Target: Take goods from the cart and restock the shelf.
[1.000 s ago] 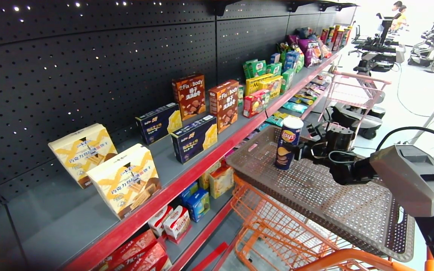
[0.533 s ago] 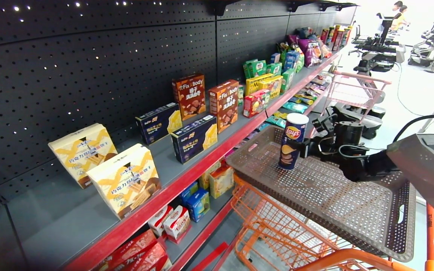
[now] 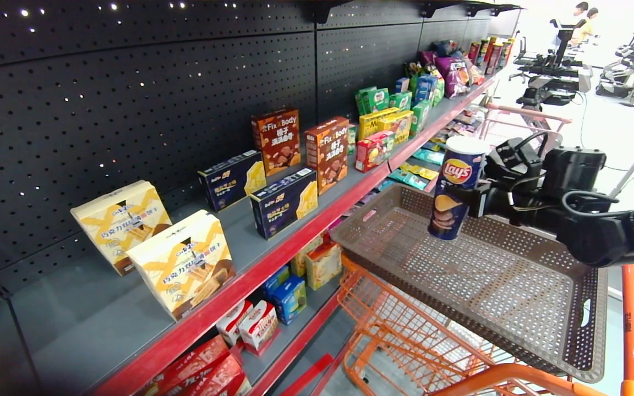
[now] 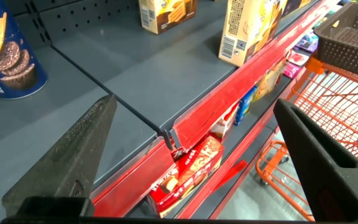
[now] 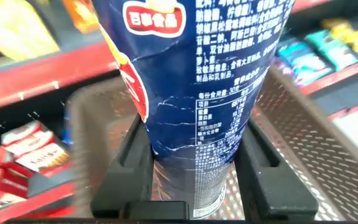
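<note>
My right gripper is shut on a blue chips can with a white lid, holding it upright in the air above the brown perforated tray on the orange cart. In the right wrist view the can stands between the two black fingers. My left gripper hangs open over the grey shelf near its red front edge. Another blue chips can stands on that shelf further in. The grey shelf runs along the left, with boxes on it.
Cream boxes, dark blue boxes and brown boxes stand on the shelf, with green and yellow packs further along. Lower shelves hold red and blue packs. A pink cart stands beyond the tray.
My right gripper has lifted the chips can off the tray and carried it up and to the right. The shelf goods have not moved.
</note>
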Robot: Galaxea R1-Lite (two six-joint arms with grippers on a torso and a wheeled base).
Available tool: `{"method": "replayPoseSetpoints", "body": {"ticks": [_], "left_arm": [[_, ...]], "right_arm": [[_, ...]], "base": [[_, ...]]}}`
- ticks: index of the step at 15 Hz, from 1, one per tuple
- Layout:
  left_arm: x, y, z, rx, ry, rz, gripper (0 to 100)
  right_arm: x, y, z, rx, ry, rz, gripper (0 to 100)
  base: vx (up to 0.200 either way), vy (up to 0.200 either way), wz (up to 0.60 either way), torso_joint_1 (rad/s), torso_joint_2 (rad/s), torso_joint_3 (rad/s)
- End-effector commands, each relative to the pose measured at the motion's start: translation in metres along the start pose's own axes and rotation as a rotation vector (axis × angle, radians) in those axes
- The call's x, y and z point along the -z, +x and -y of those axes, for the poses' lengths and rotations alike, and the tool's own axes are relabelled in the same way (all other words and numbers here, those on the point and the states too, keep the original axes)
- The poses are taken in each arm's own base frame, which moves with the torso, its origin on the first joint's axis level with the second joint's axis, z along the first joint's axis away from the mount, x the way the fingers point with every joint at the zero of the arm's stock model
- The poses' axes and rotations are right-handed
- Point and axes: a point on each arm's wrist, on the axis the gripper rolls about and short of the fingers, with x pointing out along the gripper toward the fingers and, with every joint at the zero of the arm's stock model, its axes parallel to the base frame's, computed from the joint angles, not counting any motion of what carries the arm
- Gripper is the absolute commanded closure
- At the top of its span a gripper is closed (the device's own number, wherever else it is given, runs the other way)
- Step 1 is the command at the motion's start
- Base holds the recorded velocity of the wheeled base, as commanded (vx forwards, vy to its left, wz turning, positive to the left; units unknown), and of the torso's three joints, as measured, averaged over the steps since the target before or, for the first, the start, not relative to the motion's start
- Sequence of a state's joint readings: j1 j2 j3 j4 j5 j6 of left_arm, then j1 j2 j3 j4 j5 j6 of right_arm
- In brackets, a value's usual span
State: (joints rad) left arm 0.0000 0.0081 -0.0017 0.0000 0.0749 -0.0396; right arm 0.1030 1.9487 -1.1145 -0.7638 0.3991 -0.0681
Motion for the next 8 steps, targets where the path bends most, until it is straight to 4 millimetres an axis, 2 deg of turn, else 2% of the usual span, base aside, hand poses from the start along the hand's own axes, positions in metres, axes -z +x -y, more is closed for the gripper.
{"method": "replayPoseSetpoints", "body": {"ticks": [1,2,3,5,7,8], "left_arm": [[0.000,0.000,0.000,0.000,0.000,-0.001,0],[0.000,0.000,0.000,0.000,0.000,-0.001,0],[0.000,0.000,0.000,0.000,0.000,-0.001,0],[0.000,0.000,0.000,0.000,0.000,-0.001,0],[0.000,0.000,0.000,0.000,0.000,-0.001,0],[0.000,0.000,0.000,0.000,0.000,-0.001,0]], "right_arm": [[-0.044,-0.086,-0.035,0.085,-0.015,0.086,100],[-0.042,-0.116,-0.052,0.117,0.006,0.089,100],[-0.039,-0.129,-0.059,0.118,0.014,0.089,100],[-0.029,-0.190,-0.084,0.149,0.013,0.115,100],[-0.017,-0.224,-0.096,0.277,0.020,0.117,100],[-0.012,-0.234,-0.100,0.330,0.028,0.115,100]], "base": [[0.000,0.000,0.00,0.000,0.00,0.000],[0.000,0.000,0.00,0.000,0.00,0.000],[0.000,0.000,0.00,0.000,0.00,0.000],[0.000,0.000,0.00,0.000,0.00,0.000],[0.000,0.000,0.00,0.000,0.00,0.000],[0.000,0.000,0.00,0.000,0.00,0.000]]}}
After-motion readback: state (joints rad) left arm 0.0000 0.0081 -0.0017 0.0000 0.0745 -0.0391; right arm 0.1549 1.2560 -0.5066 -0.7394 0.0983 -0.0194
